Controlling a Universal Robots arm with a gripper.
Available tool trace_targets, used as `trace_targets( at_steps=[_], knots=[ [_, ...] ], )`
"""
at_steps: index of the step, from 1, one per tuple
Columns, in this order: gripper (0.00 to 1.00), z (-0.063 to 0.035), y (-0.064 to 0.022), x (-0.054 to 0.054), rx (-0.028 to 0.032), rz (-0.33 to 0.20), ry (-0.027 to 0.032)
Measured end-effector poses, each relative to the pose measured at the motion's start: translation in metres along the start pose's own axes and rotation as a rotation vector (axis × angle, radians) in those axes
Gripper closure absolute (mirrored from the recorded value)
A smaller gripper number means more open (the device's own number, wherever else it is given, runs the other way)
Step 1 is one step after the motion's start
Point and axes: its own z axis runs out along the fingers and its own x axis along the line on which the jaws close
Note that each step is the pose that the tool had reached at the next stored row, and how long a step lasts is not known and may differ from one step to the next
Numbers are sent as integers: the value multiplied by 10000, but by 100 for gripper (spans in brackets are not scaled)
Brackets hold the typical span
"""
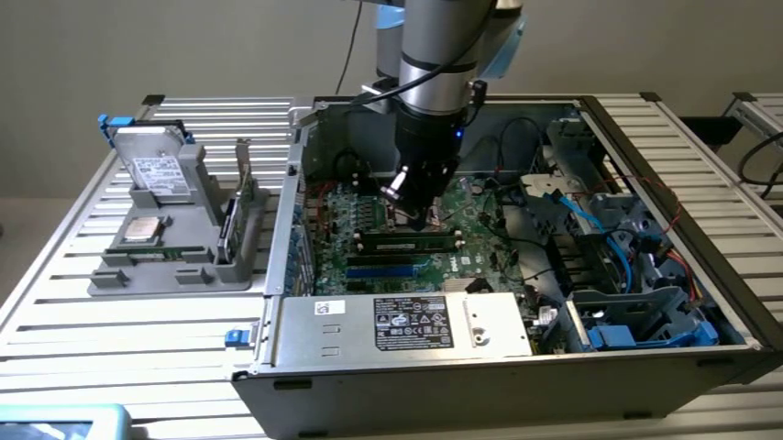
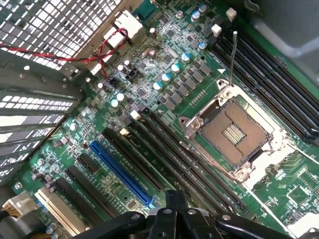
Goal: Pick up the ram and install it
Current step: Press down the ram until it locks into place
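Over the open computer case my arm reaches down so that the gripper hangs just above the green motherboard. The jaws are clenched shut, and I see nothing between them; in the wrist view the gripper shows as a dark closed tip over the board, beside the blue slot and the rows of black memory slots, with the bare processor socket off to one side.

From the exterior view, a ram stick lies in one of the slots just below the gripper, toward the power supply; I cannot tell whether it is pressed fully home.

I judge the stick to be light, thin and stiff, yet easy to damage: it would not bend, but its chips and contact edge should not be squeezed or scraped. The safest hold, to my mind, is across the two flat faces near the middle of the top edge, so it stays upright and level.

On the exterior view's left, a grey parts holder sits on the slatted table.
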Motion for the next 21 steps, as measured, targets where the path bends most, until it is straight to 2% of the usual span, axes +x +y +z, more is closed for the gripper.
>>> trace_targets(
  at_steps=[2,5,21],
  knots=[
    [89,0,0,0,56,147,-66],
    [89,-1,0,0,76,472,-103],
    [89,-1,0,0,51,2467,-168]
  ],
)
